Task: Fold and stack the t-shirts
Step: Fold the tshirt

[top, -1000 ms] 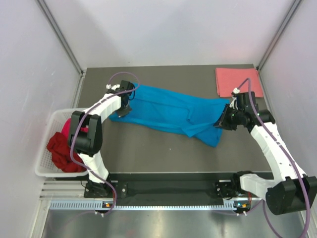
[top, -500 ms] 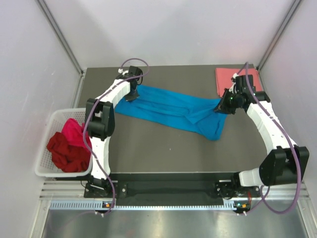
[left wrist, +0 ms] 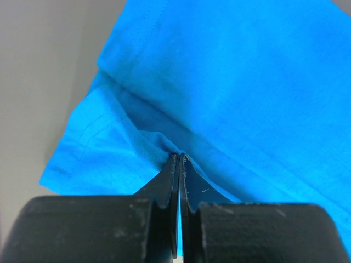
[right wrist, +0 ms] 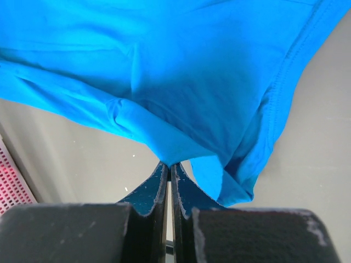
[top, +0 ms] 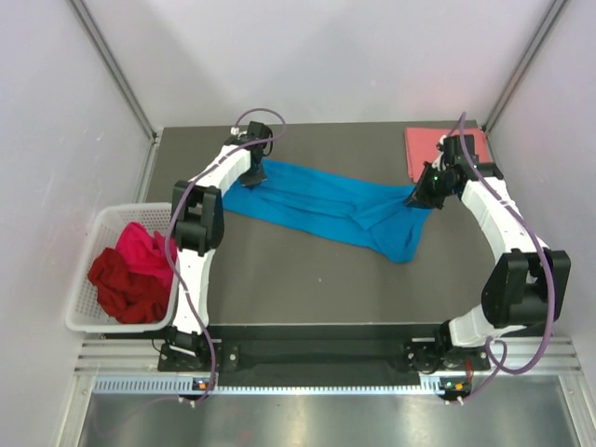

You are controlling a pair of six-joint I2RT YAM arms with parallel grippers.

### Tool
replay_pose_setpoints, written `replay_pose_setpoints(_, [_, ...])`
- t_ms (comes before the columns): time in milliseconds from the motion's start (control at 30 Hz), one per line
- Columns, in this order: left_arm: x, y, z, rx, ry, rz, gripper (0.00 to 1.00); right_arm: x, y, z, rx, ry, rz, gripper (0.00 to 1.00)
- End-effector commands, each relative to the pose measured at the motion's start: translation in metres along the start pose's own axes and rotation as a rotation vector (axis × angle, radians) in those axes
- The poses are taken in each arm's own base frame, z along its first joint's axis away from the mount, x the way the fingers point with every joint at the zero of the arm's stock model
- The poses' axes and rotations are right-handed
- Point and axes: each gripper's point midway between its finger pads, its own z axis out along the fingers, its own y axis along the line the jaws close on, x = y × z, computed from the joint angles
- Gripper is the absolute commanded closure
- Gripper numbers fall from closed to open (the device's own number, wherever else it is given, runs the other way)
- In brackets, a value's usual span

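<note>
- Currently, the bright blue t-shirt (top: 326,207) lies mid-table, long axis left to right, spanning between both grippers.
- Left gripper (top: 252,178): clamped on the shirt's left end.
- Right gripper (top: 415,197): clamped on its right end, near the folded salmon pink t-shirt (top: 425,149).
- Legible writing: none.

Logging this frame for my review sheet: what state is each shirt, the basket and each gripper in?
blue t-shirt: partly folded, rumpled, stretched over the table between both grippers
salmon pink t-shirt: folded flat, far right corner
white basket: upright beside the table's left edge, holding two shirts
dark red t-shirt: crumpled in the white basket
magenta t-shirt: crumpled in the white basket
left gripper: shut on the blue t-shirt
right gripper: shut on the blue t-shirt
</note>
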Motion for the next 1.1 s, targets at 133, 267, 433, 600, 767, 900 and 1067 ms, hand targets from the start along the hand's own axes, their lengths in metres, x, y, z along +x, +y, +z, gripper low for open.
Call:
replay_pose_setpoints(133, [-0.017, -0.008, 0.000, 0.030, -0.032, -0.001, 1.00, -0.033, 0.005, -0.005, -0.024, -0.069, -0.018, 1.00])
replay_pose_setpoints(267, [-0.020, -0.008, 0.002, 0.024, -0.037, -0.011, 1.00, -0.042, 0.007, -0.005, -0.024, -0.081, -0.027, 1.00])
replay_pose_setpoints(433, [-0.020, -0.005, 0.006, 0.021, -0.032, -0.016, 1.00, -0.047, 0.009, 0.002, -0.029, -0.068, -0.032, 1.00])
replay_pose_setpoints(600, [-0.020, -0.005, 0.007, 0.017, -0.035, -0.017, 0.99, -0.052, 0.013, 0.011, -0.050, -0.054, -0.031, 1.00])
replay_pose_setpoints(767, [-0.024, -0.006, 0.005, 0.026, -0.043, -0.022, 0.99, -0.060, 0.014, 0.019, -0.050, -0.047, -0.037, 1.00])
replay_pose_setpoints(900, [-0.023, -0.008, 0.004, 0.035, -0.039, -0.024, 0.96, -0.065, 0.014, 0.022, -0.045, -0.048, -0.042, 1.00])
replay_pose_setpoints(1067, [-0.029, -0.006, -0.004, 0.035, -0.057, -0.040, 0.67, -0.063, 0.008, 0.031, -0.028, -0.027, -0.046, 1.00])
